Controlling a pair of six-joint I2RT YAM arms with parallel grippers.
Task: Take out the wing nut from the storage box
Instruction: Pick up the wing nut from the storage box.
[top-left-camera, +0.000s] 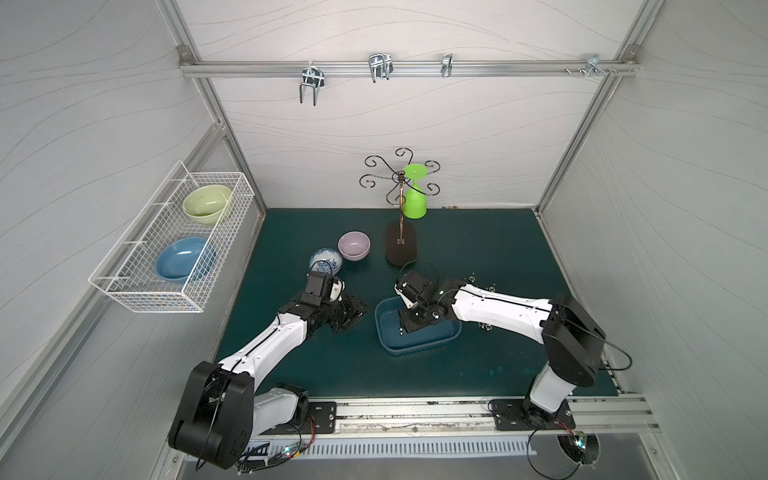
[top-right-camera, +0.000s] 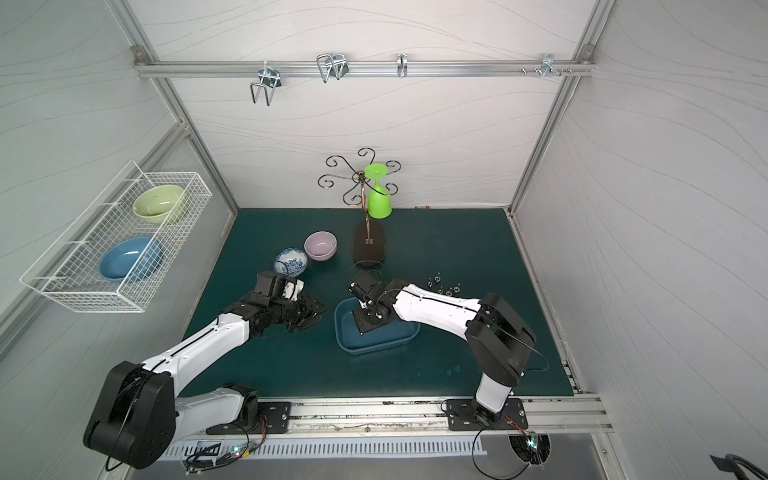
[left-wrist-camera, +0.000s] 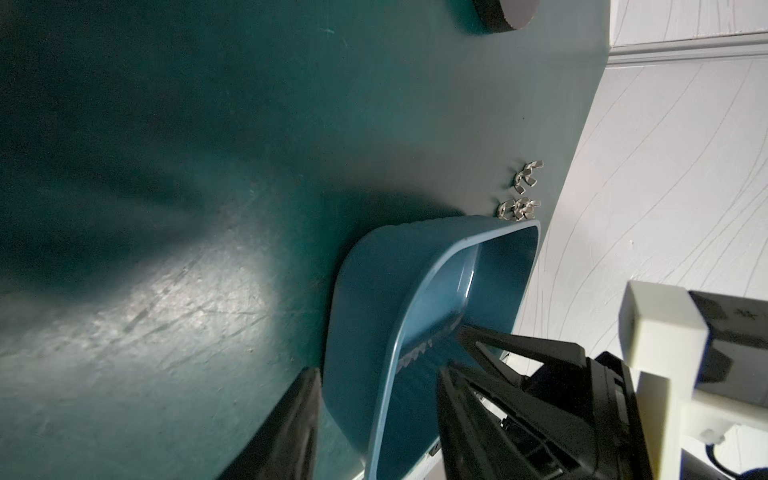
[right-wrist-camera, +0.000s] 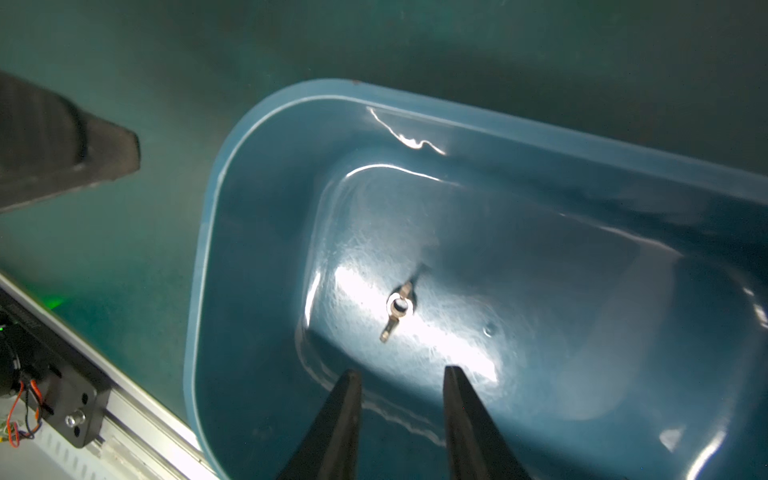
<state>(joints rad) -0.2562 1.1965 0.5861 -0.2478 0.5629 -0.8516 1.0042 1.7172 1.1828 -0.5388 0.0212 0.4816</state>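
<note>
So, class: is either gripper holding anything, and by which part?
Nothing is held. The right gripper is open near the wing nut, which lies loose on the box floor; the left gripper is open, clear of the box.

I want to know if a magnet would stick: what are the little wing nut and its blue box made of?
The wing nut looks like metal: silvery, glinting in the light. The storage box looks like glossy plastic: even blue, rounded moulded corners, bright reflections. Which metal, so whether magnets stick, I can't tell.
</note>
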